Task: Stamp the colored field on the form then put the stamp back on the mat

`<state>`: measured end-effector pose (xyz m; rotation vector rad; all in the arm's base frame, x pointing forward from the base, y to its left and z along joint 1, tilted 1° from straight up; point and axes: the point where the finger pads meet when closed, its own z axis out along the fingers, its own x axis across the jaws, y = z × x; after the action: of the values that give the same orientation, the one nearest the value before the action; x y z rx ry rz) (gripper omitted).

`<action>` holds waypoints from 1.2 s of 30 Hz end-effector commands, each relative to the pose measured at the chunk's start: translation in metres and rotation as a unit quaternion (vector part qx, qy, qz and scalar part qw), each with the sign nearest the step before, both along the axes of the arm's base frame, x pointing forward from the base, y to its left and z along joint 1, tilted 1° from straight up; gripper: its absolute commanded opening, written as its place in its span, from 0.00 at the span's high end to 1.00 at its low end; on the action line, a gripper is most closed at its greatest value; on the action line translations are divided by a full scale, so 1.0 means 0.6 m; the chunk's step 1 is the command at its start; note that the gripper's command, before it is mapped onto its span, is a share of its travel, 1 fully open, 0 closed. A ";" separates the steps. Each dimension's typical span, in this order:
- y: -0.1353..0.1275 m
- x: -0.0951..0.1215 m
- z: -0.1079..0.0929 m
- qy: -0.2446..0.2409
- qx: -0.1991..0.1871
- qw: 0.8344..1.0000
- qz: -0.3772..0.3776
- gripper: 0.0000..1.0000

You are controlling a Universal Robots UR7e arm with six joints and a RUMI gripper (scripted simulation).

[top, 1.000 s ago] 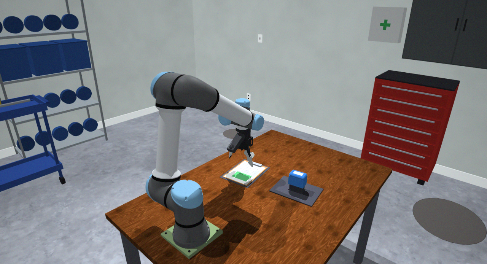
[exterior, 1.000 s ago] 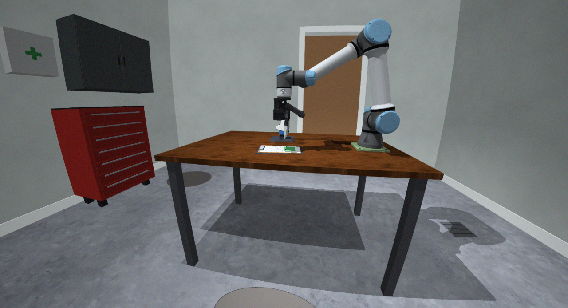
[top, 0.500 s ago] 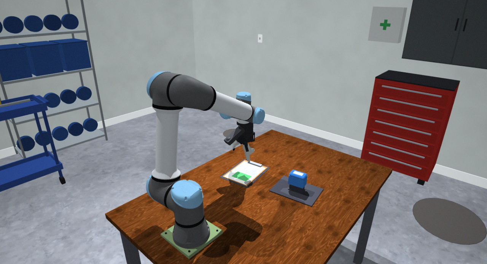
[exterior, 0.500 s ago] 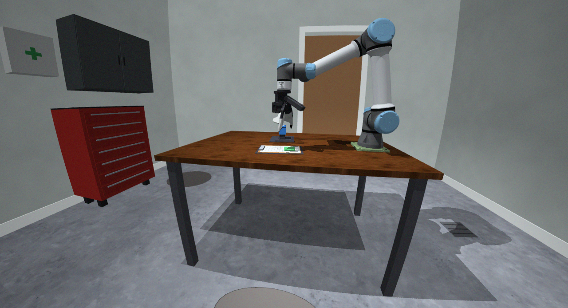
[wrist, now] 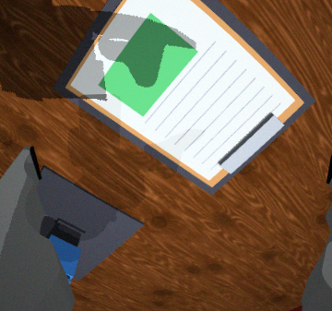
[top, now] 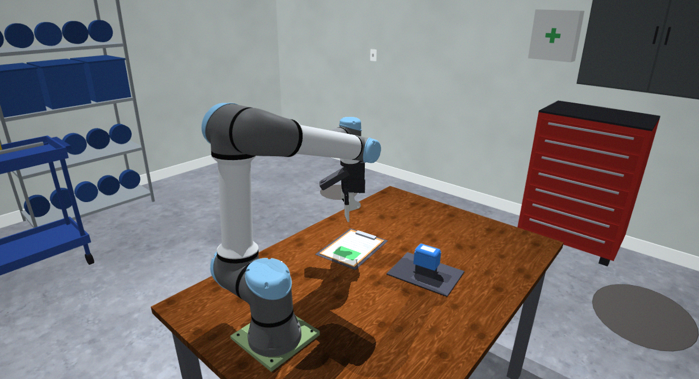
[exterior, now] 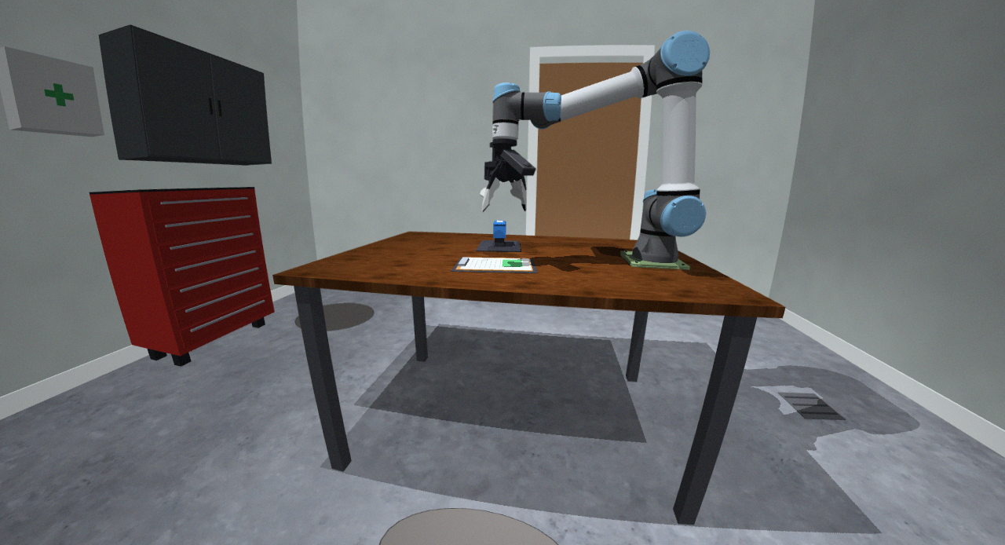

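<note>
The blue stamp (top: 426, 257) stands upright on the dark grey mat (top: 424, 276) on the wooden table. The form (top: 351, 247) lies on a clipboard left of the mat, and its green field (top: 345, 252) is at the end nearer the arm's base. My gripper (top: 349, 209) is open and empty, high above the table near the far end of the form. In the wrist view the form (wrist: 184, 82) with the green field (wrist: 148, 64) fills the top. The mat (wrist: 88, 219) and the stamp (wrist: 65, 251) show at lower left, partly hidden by a finger. The exterior view shows the gripper (exterior: 502, 197) above the stamp (exterior: 498, 231).
The arm's base (top: 273, 337) is bolted to the near left corner of the table. A red drawer cabinet (top: 586, 178) stands beyond the table on the right. A shelf with blue boxes (top: 63, 107) and a blue cart (top: 34, 201) stand on the left.
</note>
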<state>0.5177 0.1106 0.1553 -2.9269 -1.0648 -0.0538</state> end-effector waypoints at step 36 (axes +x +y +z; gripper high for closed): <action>-0.012 -0.006 0.091 0.020 -0.002 0.947 -0.321 0.45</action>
<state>0.5124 0.1073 0.2088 -3.1153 -0.0737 -0.0004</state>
